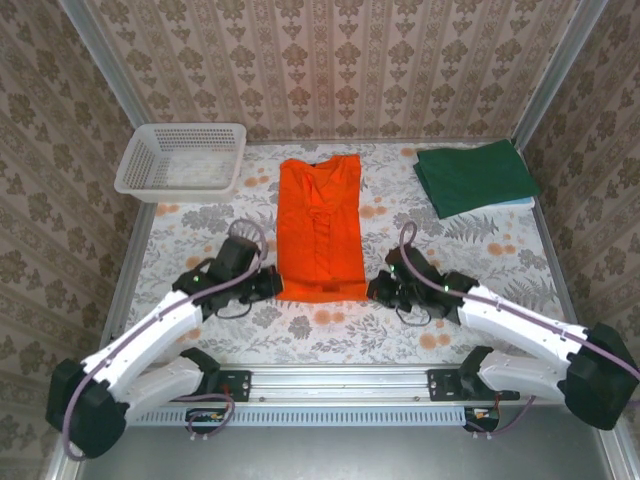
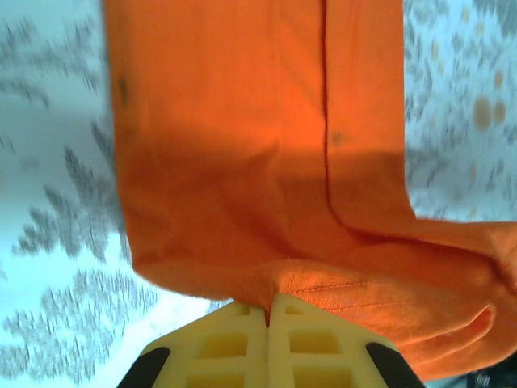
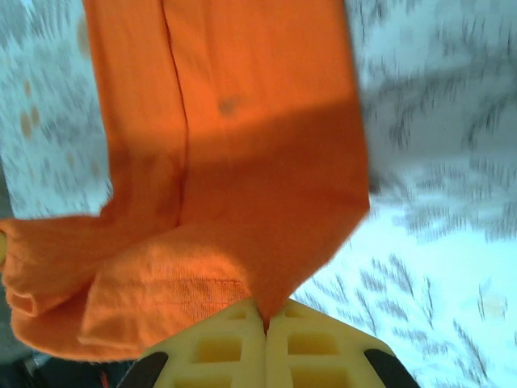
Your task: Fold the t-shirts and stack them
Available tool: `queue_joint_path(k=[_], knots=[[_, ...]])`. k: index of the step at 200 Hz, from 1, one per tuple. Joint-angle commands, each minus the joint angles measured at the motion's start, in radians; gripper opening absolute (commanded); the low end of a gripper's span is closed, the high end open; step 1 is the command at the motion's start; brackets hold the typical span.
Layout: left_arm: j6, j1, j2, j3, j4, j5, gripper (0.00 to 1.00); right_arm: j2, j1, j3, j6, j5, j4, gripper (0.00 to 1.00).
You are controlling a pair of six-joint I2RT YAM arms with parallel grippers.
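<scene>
While the left gripper (image 1: 272, 287) and the right gripper (image 1: 378, 290) are each clamped tight on a near corner of the orange shirt (image 1: 320, 225), the step in hand looks to be its crosswise fold. The shirt lies as a narrow lengthwise strip in the middle of the frame on the tabletop (image 1: 330, 335), and both wrist views show cloth caught between closed jaws. The green shirt (image 1: 475, 177) sits folded at upper right. Next, I judge, both corners must rise together and travel toward the shirt's far end, kept level so the edge lands square.
</scene>
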Motion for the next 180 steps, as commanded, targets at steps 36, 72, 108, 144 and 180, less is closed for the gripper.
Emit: queue_joint_path(k=[36,72,108,144,180], knots=[[0.122,0.201,0.349,0.236,0.132,0.088,0.0,0.372,-0.172,0.331,-0.203,-0.098,-0.038,0.0],[0.119,0.274,0.568,0.353,0.193,0.153,0.0,0.603,-0.228,0.538,-0.246,-0.125,-0.083,0.0],[0.136,0.29,0.736,0.5,0.174,0.186,0.0,0.776,-0.276,0.711,-0.271,-0.142,-0.145,0.0],[0.133,0.328,0.83,0.562,0.182,0.187,0.0,0.879,-0.325,0.802,-0.265,-0.163,-0.174,0.0],[0.132,0.353,0.933,0.627,0.188,0.215,0.0,0.976,-0.364,0.868,-0.236,-0.227,-0.168,0.0]])
